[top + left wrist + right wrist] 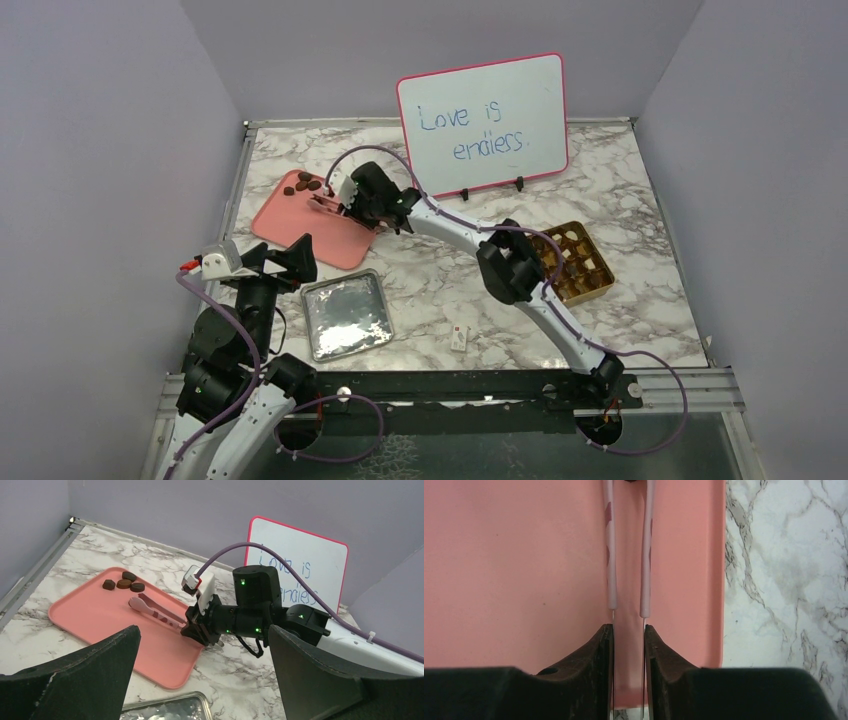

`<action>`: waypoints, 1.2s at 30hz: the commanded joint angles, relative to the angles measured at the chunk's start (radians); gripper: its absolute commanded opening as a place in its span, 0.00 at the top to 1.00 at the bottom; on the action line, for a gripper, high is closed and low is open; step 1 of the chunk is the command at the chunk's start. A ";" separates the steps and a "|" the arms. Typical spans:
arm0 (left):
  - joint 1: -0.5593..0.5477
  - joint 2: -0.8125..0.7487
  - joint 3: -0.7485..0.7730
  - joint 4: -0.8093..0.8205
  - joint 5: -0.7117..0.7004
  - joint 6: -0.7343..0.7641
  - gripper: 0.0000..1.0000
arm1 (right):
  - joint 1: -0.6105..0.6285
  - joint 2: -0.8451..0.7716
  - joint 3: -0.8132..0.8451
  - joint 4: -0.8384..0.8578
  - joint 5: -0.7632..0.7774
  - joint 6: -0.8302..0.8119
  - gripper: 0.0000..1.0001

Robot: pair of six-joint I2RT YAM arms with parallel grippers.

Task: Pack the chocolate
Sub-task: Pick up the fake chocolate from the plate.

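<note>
Clamping pink tongs (322, 204) over the pink tray (300, 238) in the top view, the right gripper (340, 205) holds their tips around a piece of chocolate (307, 183) near its far corner. The left gripper (296, 262) gapes idle, and the gold box (592, 287) holds some pieces. The left wrist view shows four pieces beside the tips. The right wrist view shows the fingers (605, 645) pinching both tong arms, so picking seems in hand: next, squeeze and lift the piece between them.

Left tool (204, 631): dark fingers (85, 675) spread wide in foreground, nothing between them. Pink tray (90, 617) on marble counter (150, 555), near its left edge. Four chocolate pieces (125, 582) clustered at the tray's far corner. Right tool (195, 627) grips pink tongs (150, 607) by the handle, tips near the pieces. Whiteboard (300, 560) stands toward the far edge.
</note>
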 commanded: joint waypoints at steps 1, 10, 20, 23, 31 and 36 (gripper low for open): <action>0.011 0.002 0.023 0.000 -0.013 0.004 0.01 | 0.012 -0.100 -0.067 0.036 0.013 0.057 0.71; 0.011 -0.001 0.022 -0.002 -0.010 0.005 0.01 | 0.025 -0.193 -0.200 0.079 0.023 0.122 0.74; 0.011 0.004 0.023 -0.001 0.004 0.010 0.01 | 0.040 -0.380 -0.432 0.094 0.072 0.254 0.76; 0.009 0.001 0.023 -0.001 0.025 0.015 0.01 | 0.042 -0.463 -0.551 0.113 0.052 0.293 0.76; 0.010 0.020 0.025 -0.002 0.033 0.017 0.01 | 0.043 -0.647 -0.771 0.093 0.044 0.351 0.76; 0.012 0.030 0.026 -0.002 0.042 0.015 0.01 | 0.041 -0.756 -0.841 0.042 0.035 0.453 0.76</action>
